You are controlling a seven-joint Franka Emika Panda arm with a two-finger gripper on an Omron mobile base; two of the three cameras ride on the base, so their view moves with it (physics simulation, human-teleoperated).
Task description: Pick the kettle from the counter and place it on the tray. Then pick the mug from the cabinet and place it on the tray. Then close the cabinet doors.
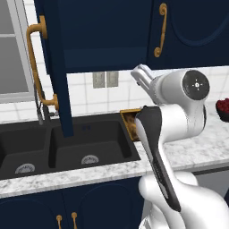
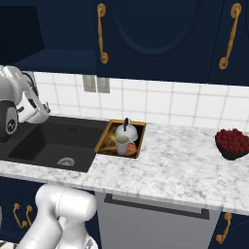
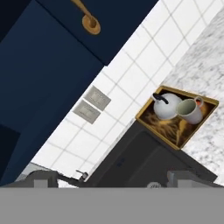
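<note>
The white-silver kettle (image 2: 126, 131) and the grey-beige mug (image 2: 121, 144) stand side by side in the wooden-rimmed tray (image 2: 104, 141) on the marbled counter (image 2: 180, 165), right of the sink. The hand view looks down on the kettle (image 3: 166, 106), the mug (image 3: 189, 110) and the tray (image 3: 175, 142) from well above and to the left. My gripper (image 3: 113, 180) is open, with nothing between its fingertips (image 3: 41, 180). It hangs in the air in front of the navy cabinet (image 1: 107, 58). The cabinet's left door (image 1: 56, 67) stands swung out. The right door (image 1: 188, 31) is shut.
A black double sink (image 1: 67, 147) with a faucet (image 1: 40, 112) lies left of the tray. Two wall outlets (image 1: 105, 79) sit on the white tiles. A dark bowl of red fruit (image 2: 232, 142) stands at the counter's far right. My arm (image 1: 170, 129) hides most of the tray in the left base view.
</note>
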